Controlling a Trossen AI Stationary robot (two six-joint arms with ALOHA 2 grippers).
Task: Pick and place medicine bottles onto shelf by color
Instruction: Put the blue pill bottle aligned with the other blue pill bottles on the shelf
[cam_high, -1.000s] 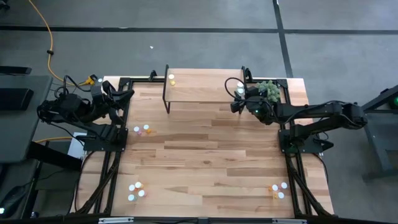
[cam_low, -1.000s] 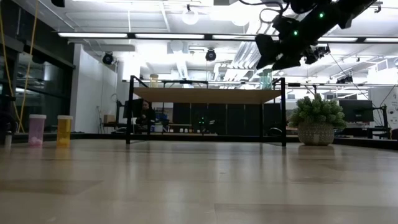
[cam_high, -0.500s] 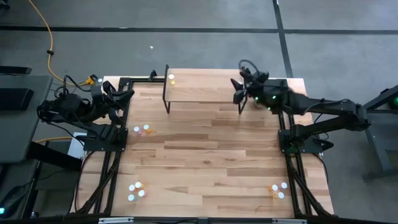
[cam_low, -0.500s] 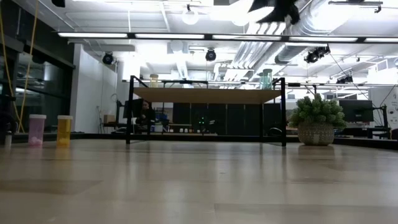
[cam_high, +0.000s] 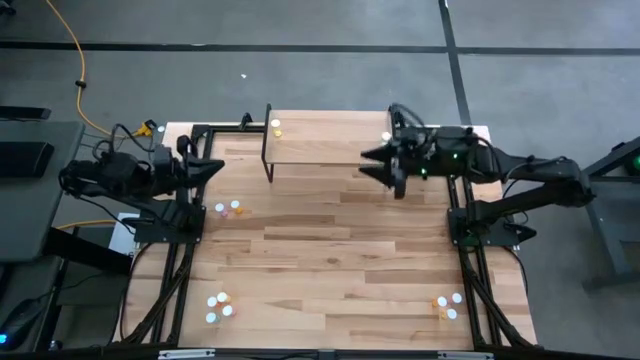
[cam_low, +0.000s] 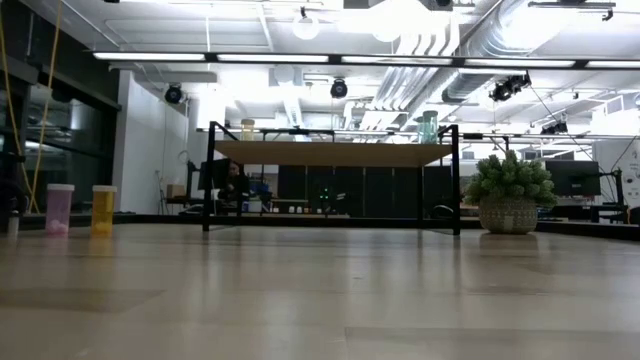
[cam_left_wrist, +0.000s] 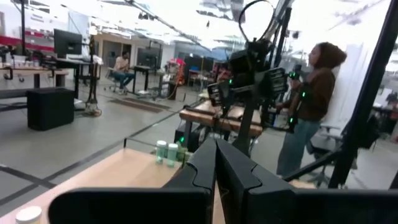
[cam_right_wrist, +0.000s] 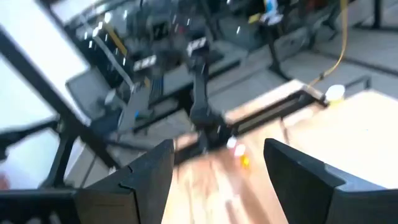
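Teal bottles stand on the shelf's right end, the right gripper beside them with jaws wide and empty, the left gripper pinched closed at the bench's left edge.

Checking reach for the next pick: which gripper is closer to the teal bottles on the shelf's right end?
Right. The right gripper hangs just off the shelf edge near the teal bottles; the left gripper sits at the table's left side, beyond the shelf's far end.

Three bottles on shelf; others apparently scattered below.
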